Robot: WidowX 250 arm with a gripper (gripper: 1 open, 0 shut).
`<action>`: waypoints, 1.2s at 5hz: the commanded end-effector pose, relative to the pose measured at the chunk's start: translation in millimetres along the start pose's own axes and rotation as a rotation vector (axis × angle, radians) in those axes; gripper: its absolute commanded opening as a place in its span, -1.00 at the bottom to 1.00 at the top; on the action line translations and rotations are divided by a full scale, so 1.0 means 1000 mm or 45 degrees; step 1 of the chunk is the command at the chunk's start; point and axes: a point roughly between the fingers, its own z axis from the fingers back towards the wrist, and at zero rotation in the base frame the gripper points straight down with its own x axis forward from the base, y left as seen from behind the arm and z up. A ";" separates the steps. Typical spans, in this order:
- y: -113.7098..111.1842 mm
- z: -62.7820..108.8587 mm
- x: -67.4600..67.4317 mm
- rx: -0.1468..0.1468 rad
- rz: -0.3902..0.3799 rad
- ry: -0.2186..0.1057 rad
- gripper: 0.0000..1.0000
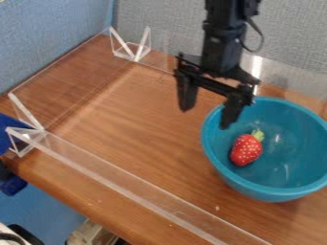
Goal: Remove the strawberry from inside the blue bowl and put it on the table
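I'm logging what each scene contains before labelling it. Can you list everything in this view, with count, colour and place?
strawberry: one, red with a green leafy top, lying inside the bowl.
blue bowl: one, teal-blue and glossy, at the right side of the table.
table: one, reddish-brown wood grain, filling most of the view.
clear acrylic walls: low transparent strips along the table's edges, with small triangular brackets at the left and far corners.
blue backdrop: one, blue fabric-like panel behind the table at upper left.
gripper: one, black, pointing down with its jaws open and empty, over the bowl's far-left rim, above the strawberry and to its left.
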 end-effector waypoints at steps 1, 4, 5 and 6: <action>-0.018 0.013 0.013 0.003 -0.040 -0.096 1.00; -0.042 -0.011 0.021 0.018 -0.095 -0.111 1.00; -0.043 -0.020 0.022 0.030 -0.096 -0.094 1.00; -0.042 -0.024 0.023 0.047 -0.089 -0.080 1.00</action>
